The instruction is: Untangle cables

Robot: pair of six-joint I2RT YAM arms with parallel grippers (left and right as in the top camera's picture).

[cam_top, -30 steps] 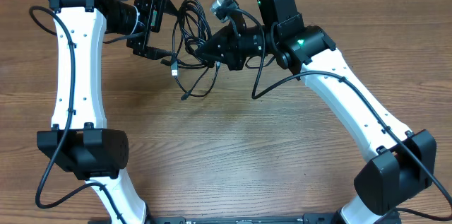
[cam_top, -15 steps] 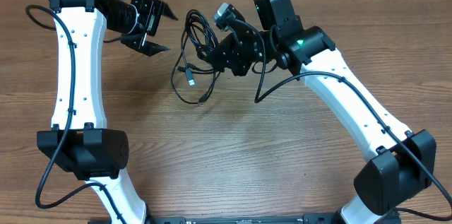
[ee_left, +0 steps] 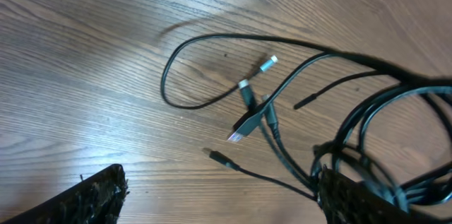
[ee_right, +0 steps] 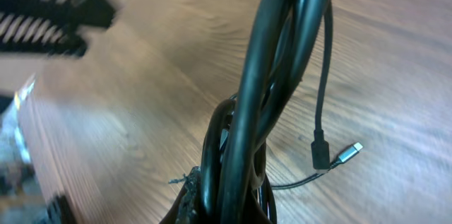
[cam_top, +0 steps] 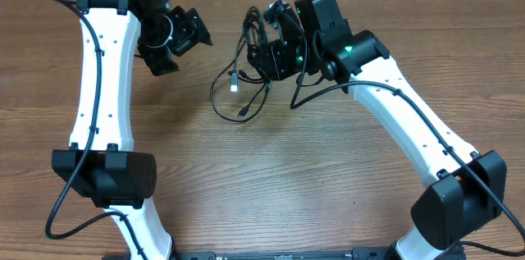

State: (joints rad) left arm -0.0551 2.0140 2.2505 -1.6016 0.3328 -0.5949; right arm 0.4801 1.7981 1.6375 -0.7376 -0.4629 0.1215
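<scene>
Cables shifted; right fingers (apparently) pinch them

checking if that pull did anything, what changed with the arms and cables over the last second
The right gripper carried the cables toward its own side, away from the left gripper. The left gripper was in among them; it drew back a little, turned, and now stands open and empty. The loose loops and plugs trailed along over the table. Unchanged: the right gripper stays shut on the bundle.
</scene>
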